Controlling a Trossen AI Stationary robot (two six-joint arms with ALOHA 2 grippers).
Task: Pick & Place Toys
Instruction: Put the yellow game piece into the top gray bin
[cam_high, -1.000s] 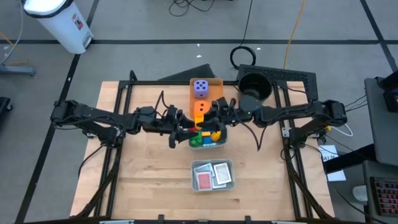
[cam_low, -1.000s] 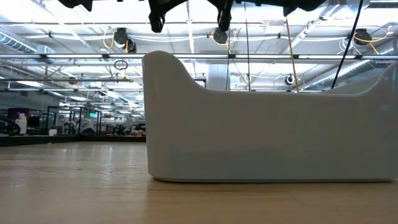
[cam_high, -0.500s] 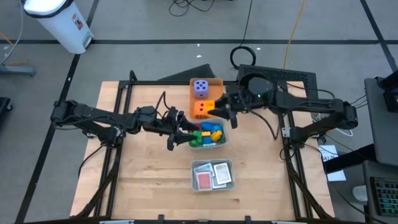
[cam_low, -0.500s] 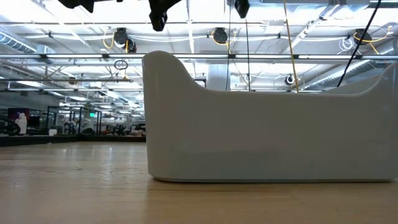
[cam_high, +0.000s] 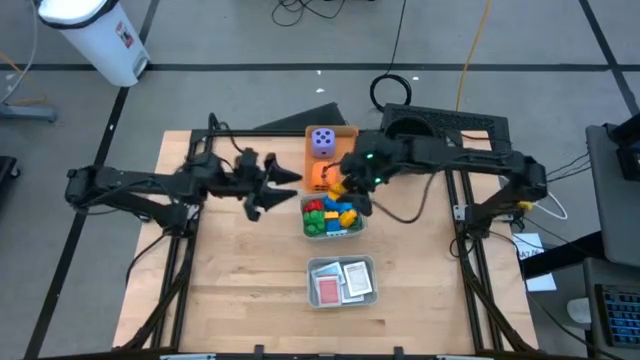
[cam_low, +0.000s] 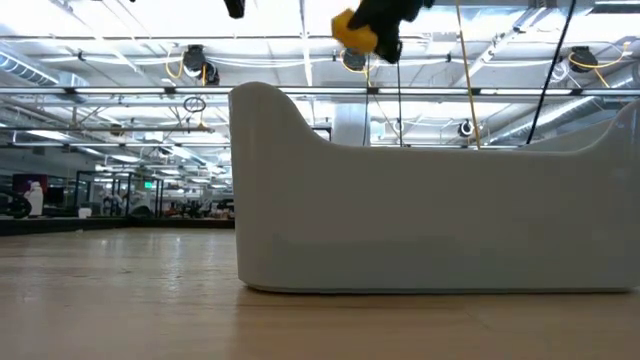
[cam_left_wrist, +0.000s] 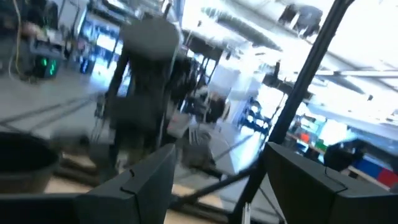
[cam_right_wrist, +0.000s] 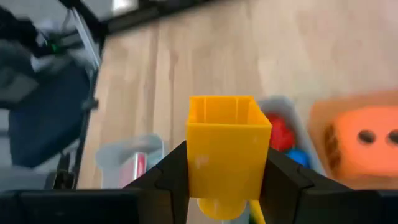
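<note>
My right gripper (cam_high: 340, 188) is shut on a yellow brick (cam_right_wrist: 227, 149) and hangs above the near edge of the flat orange tray (cam_high: 345, 132). On that tray sit an orange die (cam_high: 320, 176) and a purple die (cam_high: 322, 142). A grey tray (cam_high: 356, 228) just nearer holds red, green, blue and yellow bricks (cam_high: 330, 213). A second grey tray (cam_high: 341, 264) nearer still holds cards (cam_high: 340, 284). My left gripper (cam_high: 282, 190) is open, left of the brick tray, with nothing between its fingers (cam_left_wrist: 143, 183). My right gripper pinches the yellow brick by two opposite side walls (cam_right_wrist: 194, 163) between its two fingers (cam_right_wrist: 281, 177). The fingers slant downward from the table's right side. The brick is lifted clear, high above the table (cam_low: 355, 30), with its hollow end toward the wrist camera.
A black round pot (cam_high: 405, 135) and a dark mat lie at the far right corner. The near grey tray's wall (cam_low: 430, 190) fills the low view. Bare wood (cam_high: 230, 270) lies on the near left.
My left gripper has drawn back from the brick tray toward the table's left edge and risen, staying open. My right gripper has tipped its fingers downward and sunk a little with the yellow brick, which now shows in the low view.
</note>
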